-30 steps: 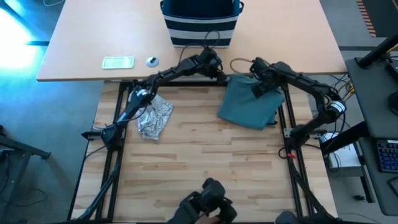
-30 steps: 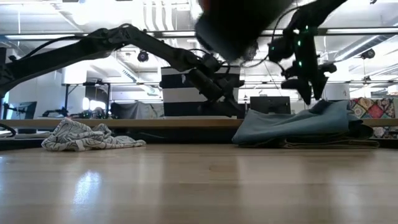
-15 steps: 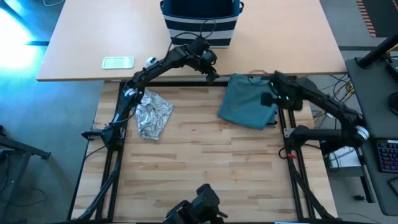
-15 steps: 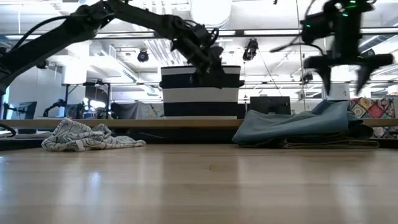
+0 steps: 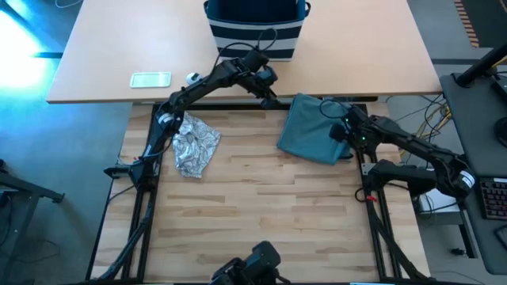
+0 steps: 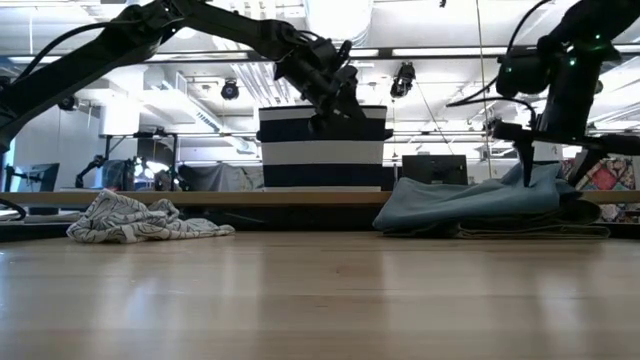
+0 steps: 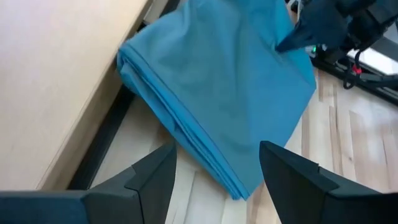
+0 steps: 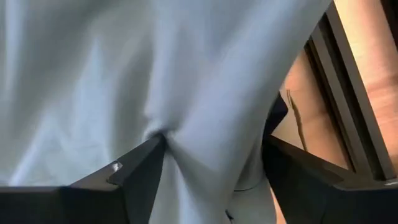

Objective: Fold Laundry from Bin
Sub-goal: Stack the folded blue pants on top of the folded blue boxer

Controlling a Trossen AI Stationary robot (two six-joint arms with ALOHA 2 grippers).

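The folded teal garment (image 5: 313, 131) lies at about two o'clock on the wooden work table (image 5: 261, 206), its far edge against the table's dark frame. The right gripper (image 5: 342, 131) sits on the garment's three-o'clock edge; in its wrist view the fingers stand apart with cloth bunched between them, not pinched shut. To fold well from here, it likely needs to close on a single layer at a corner, not a gathered ridge, and lift clear before drawing across, so the layers below stay flat.

The left gripper (image 5: 266, 81) hangs with fingers apart and empty above the gap between the work table and the tan desk (image 5: 95, 71), near the garment's eleven-o'clock corner. The striped navy bin (image 5: 255, 32) stands just beyond it at twelve o'clock on the desk.

A crumpled grey-white patterned garment (image 5: 195, 147) waits at ten o'clock on the work table, well apart from the teal one. A phone-like slab (image 5: 150, 79) and a small round object (image 5: 193, 77) lie on the desk, clear of the work. The frame rail beside the right gripper could snag the cloth edge.
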